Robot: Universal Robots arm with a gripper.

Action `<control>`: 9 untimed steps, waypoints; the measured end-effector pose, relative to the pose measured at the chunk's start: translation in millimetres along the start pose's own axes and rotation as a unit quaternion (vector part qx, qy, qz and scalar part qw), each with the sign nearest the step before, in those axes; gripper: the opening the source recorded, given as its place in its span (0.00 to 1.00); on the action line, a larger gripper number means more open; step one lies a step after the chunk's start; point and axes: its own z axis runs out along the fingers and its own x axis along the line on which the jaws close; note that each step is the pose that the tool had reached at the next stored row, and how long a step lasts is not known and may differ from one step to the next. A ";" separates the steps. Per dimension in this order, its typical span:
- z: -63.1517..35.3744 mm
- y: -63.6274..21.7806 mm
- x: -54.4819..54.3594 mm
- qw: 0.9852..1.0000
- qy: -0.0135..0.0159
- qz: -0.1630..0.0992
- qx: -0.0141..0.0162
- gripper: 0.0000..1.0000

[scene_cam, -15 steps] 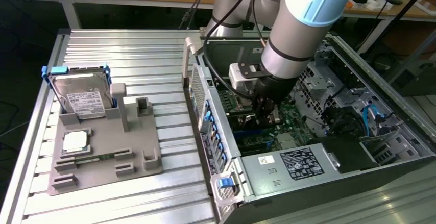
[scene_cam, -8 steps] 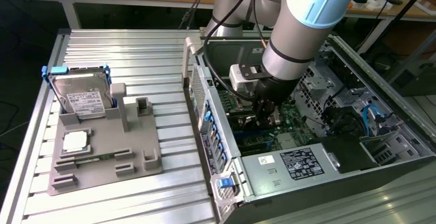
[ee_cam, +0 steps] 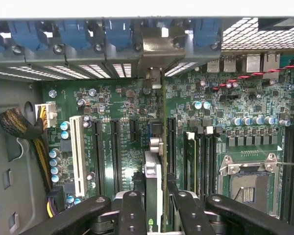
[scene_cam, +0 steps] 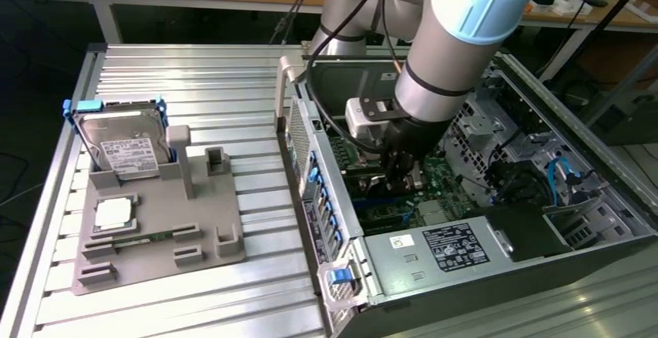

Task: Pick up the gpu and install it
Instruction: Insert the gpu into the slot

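1. Your table [scene_cam: 185, 68] of metal slats carries everything.
2. The open case [scene_cam: 494, 253] lies on its side at the exterior view's right, with its green board [ee_cam: 112, 98] exposed.
3. The arm [scene_cam: 452, 53] reaches down into the case.
4. A grey tray [scene_cam: 154, 230] sits beside the case at the exterior view's left, with a drive [scene_cam: 129, 153] standing in it.
5. The pincer [ee_cam: 156, 198] is clamped on the gpu [ee_cam: 154, 176], gripping both its faces.
6. The gpu stands on edge over the board's slots, its bracket end toward the blue clips [ee_cam: 117, 32]. You cannot tell whether it is seated.
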 end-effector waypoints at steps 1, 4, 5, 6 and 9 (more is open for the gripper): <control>0.3 0.0 0.1 1.000 0.000 0.000 0.000 0.27; 1.2 0.2 0.4 1.000 0.000 0.000 0.000 0.27; 1.6 0.3 0.5 1.000 0.000 0.000 0.000 0.27; 2.0 0.3 0.7 1.000 0.000 0.000 0.000 0.27; 3.5 0.3 1.3 1.000 0.000 0.000 0.000 0.27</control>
